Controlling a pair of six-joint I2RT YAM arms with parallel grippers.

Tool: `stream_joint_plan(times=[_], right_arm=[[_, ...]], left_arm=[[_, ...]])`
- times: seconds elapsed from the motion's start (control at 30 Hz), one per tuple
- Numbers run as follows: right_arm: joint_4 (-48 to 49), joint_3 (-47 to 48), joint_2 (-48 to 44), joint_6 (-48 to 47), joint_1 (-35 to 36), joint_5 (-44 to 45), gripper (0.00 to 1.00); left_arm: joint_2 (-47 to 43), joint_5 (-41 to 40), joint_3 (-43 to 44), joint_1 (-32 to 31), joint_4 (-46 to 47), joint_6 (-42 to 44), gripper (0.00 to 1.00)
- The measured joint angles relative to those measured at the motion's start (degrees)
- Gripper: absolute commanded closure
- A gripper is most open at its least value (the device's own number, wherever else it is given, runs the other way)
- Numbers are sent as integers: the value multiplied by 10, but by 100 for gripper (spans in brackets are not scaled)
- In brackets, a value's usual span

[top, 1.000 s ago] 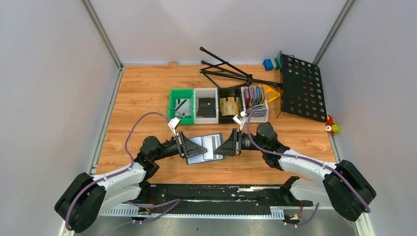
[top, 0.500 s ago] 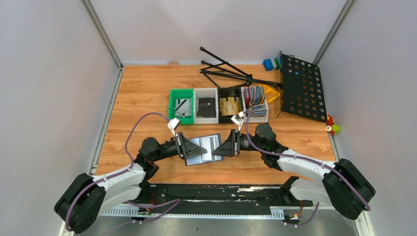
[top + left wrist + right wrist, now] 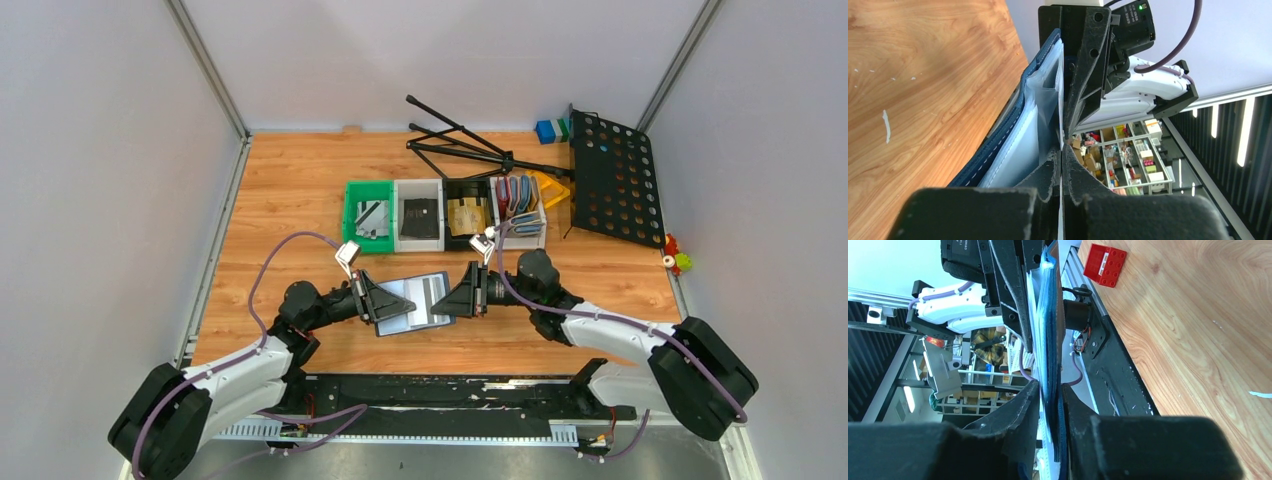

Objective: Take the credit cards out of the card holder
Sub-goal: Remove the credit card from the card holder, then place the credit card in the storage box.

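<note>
The navy-blue card holder [image 3: 420, 302] hangs open above the table between my two grippers. Its pale blue-grey pockets face up. My right gripper [image 3: 455, 298] holds its right half; the navy edge and pale pockets sit clamped between the fingers in the right wrist view [image 3: 1050, 405]. My left gripper [image 3: 392, 303] is shut on the thin pale edge of a credit card [image 3: 1062, 165] at the holder's left side. The holder's navy cover [image 3: 1008, 135] stands beside that card. I cannot tell how much of the card is still in its pocket.
A row of bins stands behind: a green bin [image 3: 352, 212] with silver-grey cards, a white bin [image 3: 400, 212] with dark cards, a black bin [image 3: 465, 186] with tan cards, and a bin with upright holders [image 3: 520, 200]. A black perforated stand [image 3: 615, 180] and tripod legs [image 3: 455, 145] lie at the back right. A red brick [image 3: 1105, 264] shows in the right wrist view.
Both grippers and the card holder have shifted slightly to the left. The left gripper has drawn back a little more. The left gripper has closed fully, and the right has opened slightly.
</note>
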Motion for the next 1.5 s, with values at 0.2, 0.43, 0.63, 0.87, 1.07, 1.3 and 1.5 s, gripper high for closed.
stream_joint_plan(times=[0.2, 0.43, 0.63, 0.87, 1.07, 1.3, 1.5], right_arm=[[14, -3, 13, 9, -2, -2, 87], [31, -17, 13, 19, -13, -5, 94], [30, -26, 0, 20, -24, -5, 98], [8, -35, -20, 17, -42, -10, 99], [-61, -40, -63, -10, -79, -8, 100], [-185, -40, -97, -74, -103, 25, 100], [-237, -40, -97, -104, -106, 38, 100]], left_arm=[[0, 1, -2, 3, 0, 0, 100], [-3, 6, -6, 11, -6, 1, 100], [-17, 9, -7, 19, -26, 8, 100], [-28, 17, -7, 29, -57, 25, 100], [-67, 22, 6, 48, -164, 72, 100], [-89, 10, 83, 62, -344, 175, 100], [-37, -29, 176, 80, -493, 285, 100]])
